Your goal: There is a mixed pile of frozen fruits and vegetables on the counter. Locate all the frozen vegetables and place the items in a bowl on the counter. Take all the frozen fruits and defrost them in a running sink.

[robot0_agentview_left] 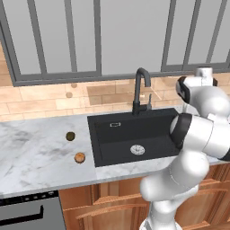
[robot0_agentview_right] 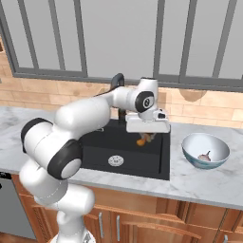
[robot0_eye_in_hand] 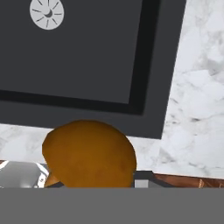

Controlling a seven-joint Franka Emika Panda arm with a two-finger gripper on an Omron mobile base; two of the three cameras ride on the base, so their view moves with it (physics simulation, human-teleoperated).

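Note:
My gripper point(robot0_agentview_right: 144, 137) hangs over the right part of the black sink point(robot0_agentview_right: 123, 147), shut on the brown mushroom point(robot0_agentview_right: 143, 139). In the hand view the mushroom's cap point(robot0_eye_in_hand: 89, 153) sits close between the finger tips, above the sink's rim and the marble counter point(robot0_eye_in_hand: 197, 109). The white bowl point(robot0_agentview_right: 205, 151) stands on the counter right of the sink, with the pale pinkish bulb point(robot0_agentview_right: 205, 155) inside. Left of the sink lie the dark olive ball point(robot0_agentview_left: 70, 136) and the orange ball point(robot0_agentview_left: 79, 157), apart from each other.
A black gooseneck faucet point(robot0_agentview_left: 141, 90) rises behind the basin. The silver drain point(robot0_agentview_left: 137, 149) lies in the sink floor. A stove edge point(robot0_agentview_left: 27, 211) shows at the lower left. Brick wall runs behind the counter, and grey wall cabinets hang above it.

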